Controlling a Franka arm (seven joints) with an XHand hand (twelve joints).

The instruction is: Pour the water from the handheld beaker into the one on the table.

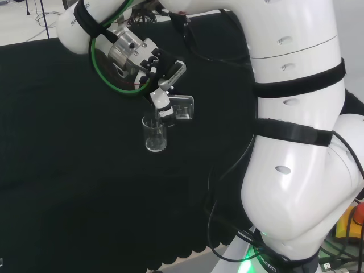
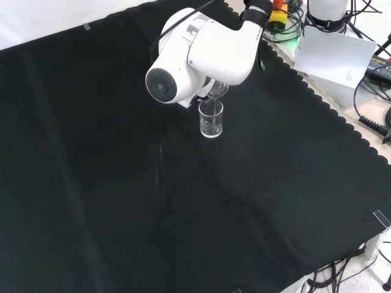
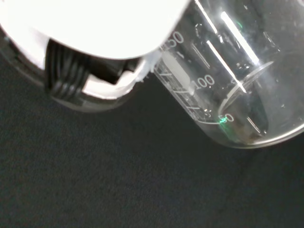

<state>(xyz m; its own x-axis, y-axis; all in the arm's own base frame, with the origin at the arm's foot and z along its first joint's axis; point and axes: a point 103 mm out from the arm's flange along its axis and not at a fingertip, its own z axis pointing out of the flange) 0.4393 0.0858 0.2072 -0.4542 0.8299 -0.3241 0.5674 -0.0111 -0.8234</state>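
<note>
Two beakers | fingers [image 1: 163,108] clamped on tilted beaker [image 1: 183,108] | above upright beaker [image 1: 154,134] on cloth [image 1: 68,148]

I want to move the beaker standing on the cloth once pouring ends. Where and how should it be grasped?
Probably by its straight side wall, about mid-height, fingers and thumb wrapping round it. The standing beaker is upright, an open cylinder with no handle. In the front view the bare cloth lies on its near side, while the hand and tilted held beaker crowd the far side.
</note>
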